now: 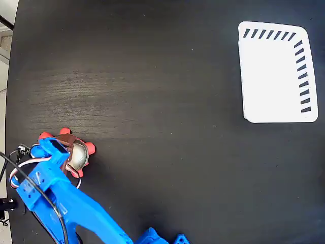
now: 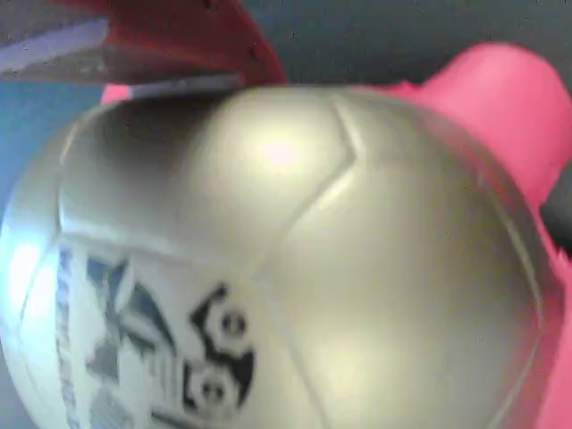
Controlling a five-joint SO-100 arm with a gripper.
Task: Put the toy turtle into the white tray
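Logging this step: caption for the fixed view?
Blue gripper over the toy turtle at lower left; white tray empty, upper right.

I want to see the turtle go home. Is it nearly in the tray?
Not yet. The gripper has reached the toy turtle at the lower left of the fixed view, right over its shell. Whether it grips is unclear. Lifting and carrying across to the empty white tray remain.
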